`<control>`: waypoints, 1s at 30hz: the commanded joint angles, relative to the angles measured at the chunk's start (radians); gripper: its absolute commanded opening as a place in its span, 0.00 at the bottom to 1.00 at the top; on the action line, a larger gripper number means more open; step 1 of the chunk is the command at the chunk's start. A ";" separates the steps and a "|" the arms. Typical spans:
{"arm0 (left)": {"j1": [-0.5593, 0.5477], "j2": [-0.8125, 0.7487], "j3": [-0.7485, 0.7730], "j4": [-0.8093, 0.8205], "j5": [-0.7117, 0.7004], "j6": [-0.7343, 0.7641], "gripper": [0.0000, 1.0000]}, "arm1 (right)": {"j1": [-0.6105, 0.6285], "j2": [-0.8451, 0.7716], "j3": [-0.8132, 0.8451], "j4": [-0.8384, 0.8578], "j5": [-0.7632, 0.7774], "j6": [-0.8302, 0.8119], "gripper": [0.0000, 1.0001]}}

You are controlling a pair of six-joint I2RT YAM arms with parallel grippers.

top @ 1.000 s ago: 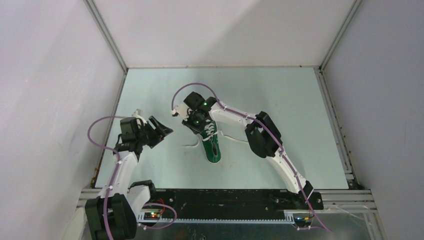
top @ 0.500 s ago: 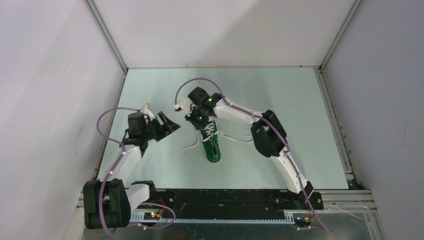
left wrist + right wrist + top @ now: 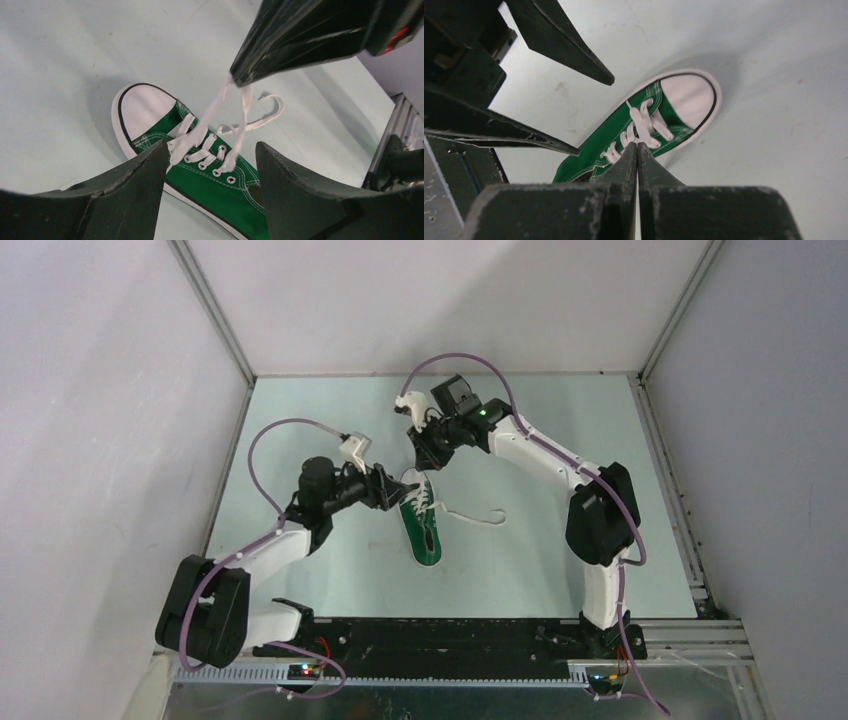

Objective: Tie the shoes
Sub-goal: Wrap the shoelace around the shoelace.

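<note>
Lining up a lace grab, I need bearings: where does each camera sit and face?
Top external: above and behind the bases, looking down on the table; left arm, right arm and green sneaker show.
Left wrist: looks past its open left end effector at the laces, pinched by the right end effector.
Right wrist: looks down along its shut fingers at the sneaker's toe.
Shared: every view shows the sneaker.

no words to read, no numbers, no brand names, no labels, no signs in any of the views
</note>
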 commanded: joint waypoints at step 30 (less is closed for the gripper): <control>-0.134 0.319 0.163 0.106 0.181 0.331 0.35 | -0.134 0.011 -0.024 0.047 -0.165 0.278 0.00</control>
